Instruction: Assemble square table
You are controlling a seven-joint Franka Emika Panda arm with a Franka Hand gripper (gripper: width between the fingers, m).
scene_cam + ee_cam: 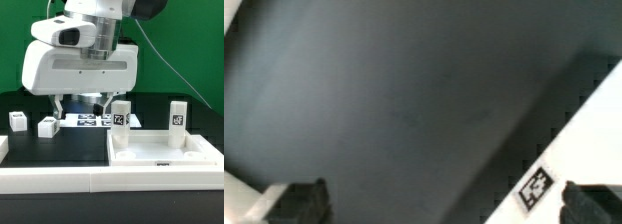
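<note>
Over the black work surface (60,150), the gripper (86,104) hangs with jaws wide apart and empty; the square tabletop (165,152) lies at the exterior view's right, two legs (120,113) upright at its far edge. Best next move, by the look of it: centre squarely over a loose leg (46,126) before descending

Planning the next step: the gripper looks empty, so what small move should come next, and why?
Probably shift toward the exterior view's left, over the nearer loose leg. The gripper hangs open and empty above bare table. Two upright legs already stand, so a lying one seems next.
</note>
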